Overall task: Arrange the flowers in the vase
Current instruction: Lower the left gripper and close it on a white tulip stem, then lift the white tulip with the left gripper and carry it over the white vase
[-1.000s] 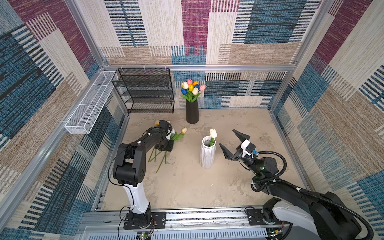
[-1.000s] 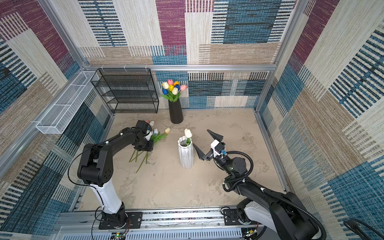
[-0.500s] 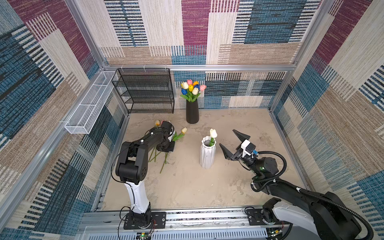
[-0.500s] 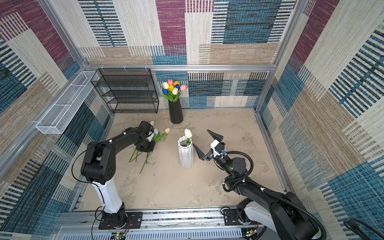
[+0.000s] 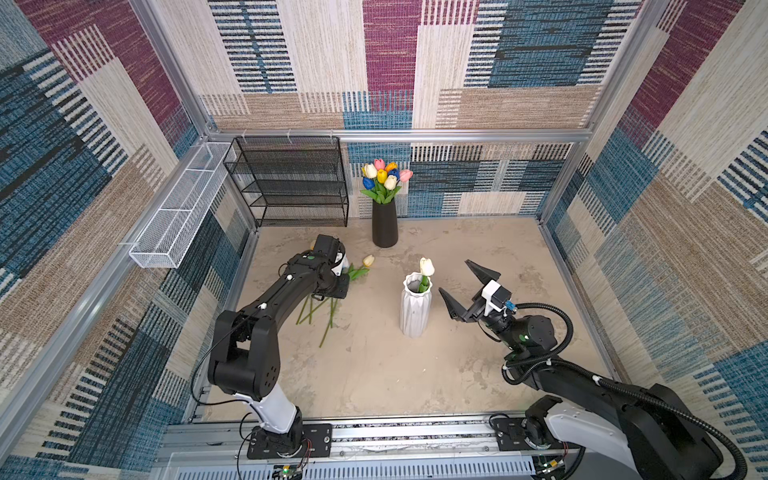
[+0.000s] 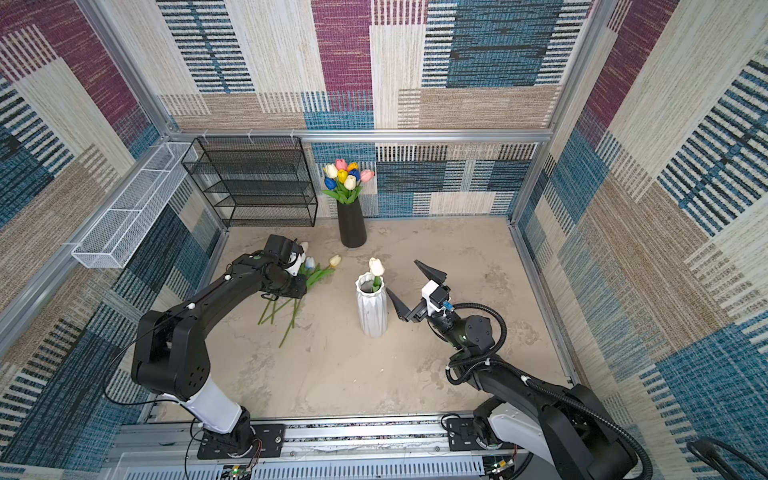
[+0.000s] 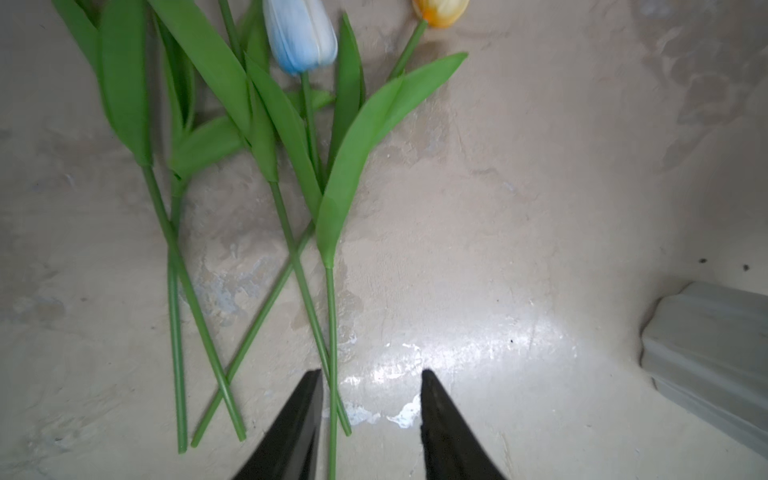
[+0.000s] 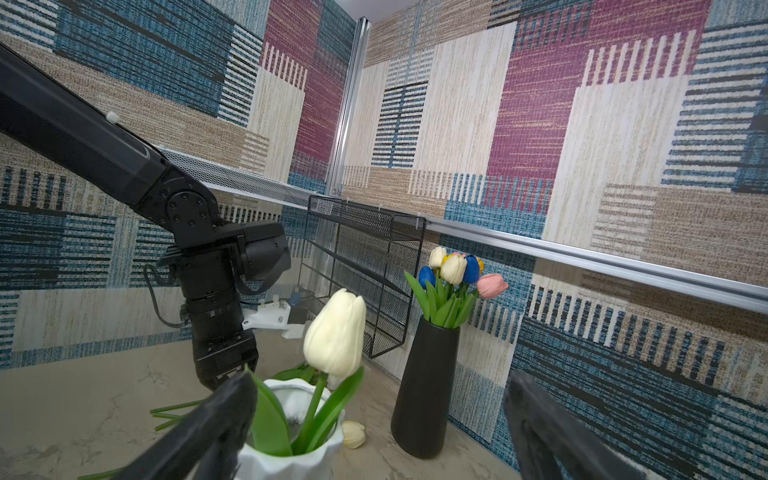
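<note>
The left gripper (image 7: 370, 374) is low over the loose flowers (image 7: 286, 129), which lie fanned on the worktop (image 5: 374, 374) near its left edge, towards the back. Its jaws pinched shut a moment ago and have parted again. They now stand open, with one stem (image 7: 331, 332) running between them, close against one finger and not clamped. The arm has risen a little over the last second and the stems lie much as they did, so that closing seems to have lifted nothing. It looks like a missed or abandoned grasp that needs trying again.

The vase (image 5: 413, 311) stands upright near the middle of the worktop and holds a single cream tulip (image 5: 427, 266), so most of the job remains. The right gripper (image 5: 454, 276) has kept its place just beside the vase, jaws spread wide and empty. At the back edge a black vase (image 5: 384, 224) holds a full bunch.

The likely next move is to centre the stem between the fingers and close again. The crossed stems nearby could be caught with it.
</note>
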